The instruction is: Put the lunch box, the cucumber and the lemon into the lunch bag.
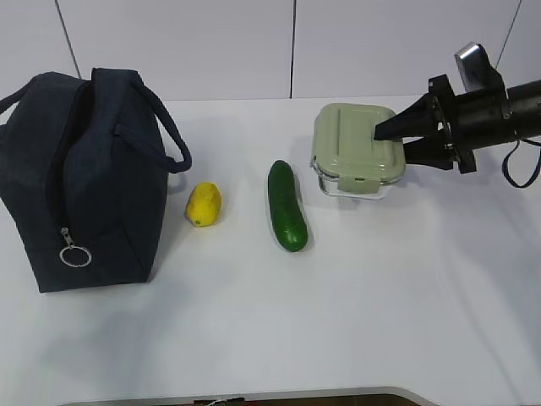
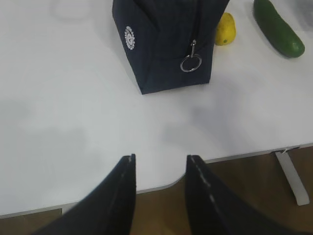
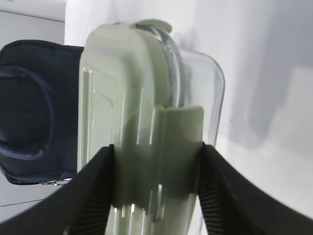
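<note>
1. Clamped between the right gripper (image 3: 156, 188) jaws is the lunch box (image 1: 355, 148), right of the cucumber (image 1: 286, 205).
2. Left of the cucumber lie the lemon (image 1: 204, 204) and the lunch bag (image 1: 80, 182).
3. Nothing is held by the left gripper (image 2: 159, 188), its jaws parted.

The lunch bag (image 2: 168, 44) was cut off at twelve o'clock in the left wrist view; the lunch box (image 3: 146, 122) ran off at six o'clock in the right wrist view, close and blurred.

The left gripper (image 2: 160, 169) hangs parted over the table (image 2: 73, 122) edge. Beyond stands the lunch bag (image 2: 166, 44), with the lemon (image 2: 225, 30) and the cucumber (image 2: 278, 28) to its right.
</note>
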`<state>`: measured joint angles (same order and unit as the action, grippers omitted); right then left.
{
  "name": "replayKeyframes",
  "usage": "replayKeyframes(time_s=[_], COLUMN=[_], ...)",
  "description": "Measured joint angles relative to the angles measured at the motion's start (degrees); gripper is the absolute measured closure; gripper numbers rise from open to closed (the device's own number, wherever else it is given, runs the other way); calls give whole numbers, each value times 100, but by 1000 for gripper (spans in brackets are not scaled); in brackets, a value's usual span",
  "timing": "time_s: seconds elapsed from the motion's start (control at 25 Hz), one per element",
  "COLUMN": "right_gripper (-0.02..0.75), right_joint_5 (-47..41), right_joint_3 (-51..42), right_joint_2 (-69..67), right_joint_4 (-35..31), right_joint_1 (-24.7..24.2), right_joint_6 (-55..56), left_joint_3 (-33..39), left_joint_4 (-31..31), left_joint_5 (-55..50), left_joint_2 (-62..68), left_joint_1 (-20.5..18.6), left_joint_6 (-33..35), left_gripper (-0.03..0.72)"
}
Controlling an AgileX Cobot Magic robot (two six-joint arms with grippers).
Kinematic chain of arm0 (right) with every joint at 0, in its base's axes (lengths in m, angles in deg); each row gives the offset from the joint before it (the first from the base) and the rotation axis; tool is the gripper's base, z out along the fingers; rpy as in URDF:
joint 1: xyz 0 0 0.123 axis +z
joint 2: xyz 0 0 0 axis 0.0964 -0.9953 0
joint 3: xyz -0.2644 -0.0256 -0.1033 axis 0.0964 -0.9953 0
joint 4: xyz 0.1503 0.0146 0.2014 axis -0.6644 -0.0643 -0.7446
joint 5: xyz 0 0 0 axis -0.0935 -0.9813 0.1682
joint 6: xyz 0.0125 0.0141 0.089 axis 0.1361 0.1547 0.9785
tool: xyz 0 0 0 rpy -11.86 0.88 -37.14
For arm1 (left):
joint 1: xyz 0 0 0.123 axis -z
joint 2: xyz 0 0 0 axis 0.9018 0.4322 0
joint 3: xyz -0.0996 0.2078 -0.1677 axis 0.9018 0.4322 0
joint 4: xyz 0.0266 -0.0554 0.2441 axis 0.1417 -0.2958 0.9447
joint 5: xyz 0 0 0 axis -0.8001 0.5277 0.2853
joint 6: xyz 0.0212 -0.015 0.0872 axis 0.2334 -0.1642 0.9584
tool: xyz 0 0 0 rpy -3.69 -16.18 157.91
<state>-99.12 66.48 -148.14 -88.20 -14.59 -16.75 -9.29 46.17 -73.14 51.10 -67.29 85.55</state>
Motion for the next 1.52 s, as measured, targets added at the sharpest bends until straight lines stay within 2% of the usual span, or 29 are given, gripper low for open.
replayKeyframes(time_s=[0.44, 0.92, 1.2, 1.52], right_gripper=[344, 344, 344, 344], right_joint_5=[-112, -166, -166, -178], right_joint_3=[0, 111, 518, 693], right_joint_2=[519, 689, 689, 689], right_joint_4=[3, -316, -364, -601], right_joint_1=[514, 844, 1241, 1540], right_joint_6=[322, 523, 532, 532], left_joint_3=[-659, -1611, -2298, -3376], left_joint_4=[-1010, -954, -987, -1034], left_joint_5=[-72, 162, 726, 866], left_joint_2=[1713, 3908, 5211, 6643], left_joint_1=[0, 0, 0, 0], left_joint_6=[-146, -157, -136, -4], left_gripper=[446, 444, 360, 351])
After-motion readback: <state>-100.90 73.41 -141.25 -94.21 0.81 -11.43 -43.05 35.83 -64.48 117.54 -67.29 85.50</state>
